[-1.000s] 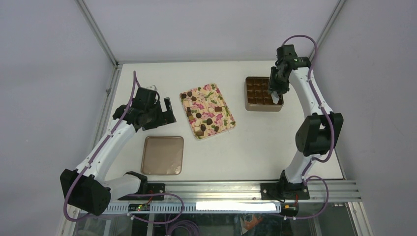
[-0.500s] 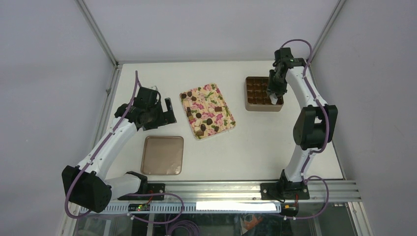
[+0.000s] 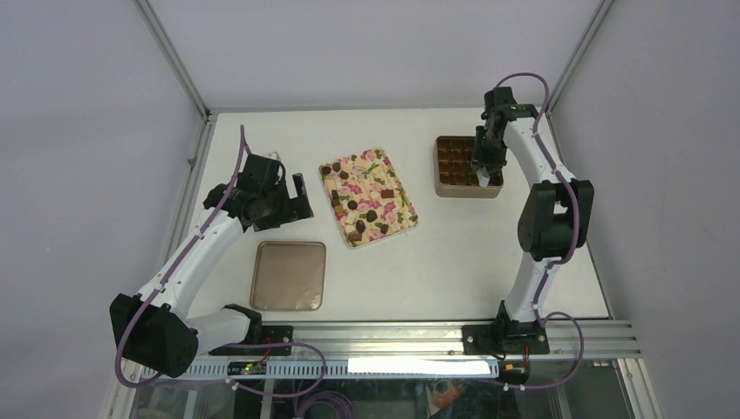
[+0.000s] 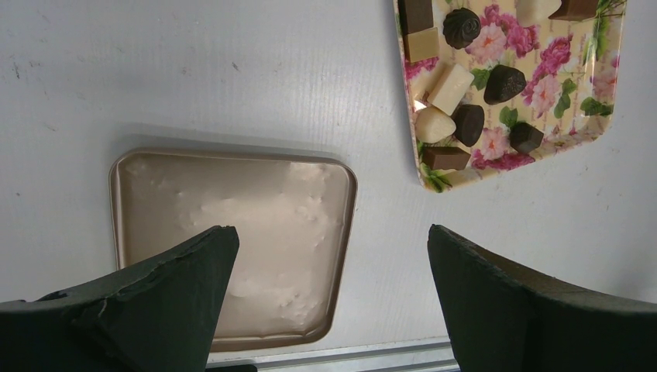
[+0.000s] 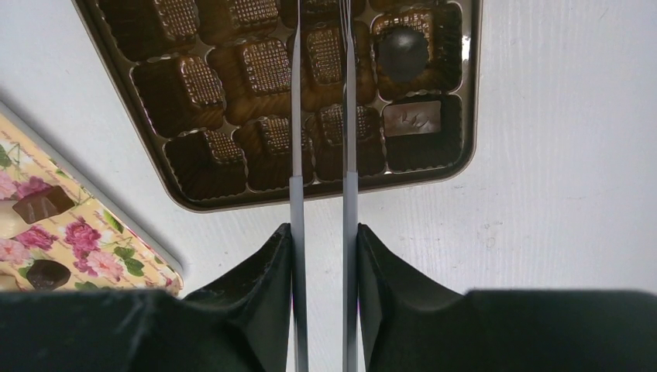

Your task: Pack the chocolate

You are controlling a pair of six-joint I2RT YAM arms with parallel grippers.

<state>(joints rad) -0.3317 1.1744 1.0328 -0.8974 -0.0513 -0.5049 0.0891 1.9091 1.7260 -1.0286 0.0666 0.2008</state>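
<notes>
Chocolate (image 4: 504, 83) on floral tray (image 4: 596, 74) (some boxed)

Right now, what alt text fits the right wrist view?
Thin fingers of the right end effector hang over a brown compartment box holding a round chocolate and a square chocolate at its right edge. A floral tray corner shows lower left.

Left claw (image 4: 329, 232) spread wide, right claw (image 3: 483, 177) narrowly parted, right arm reaching forward
</notes>
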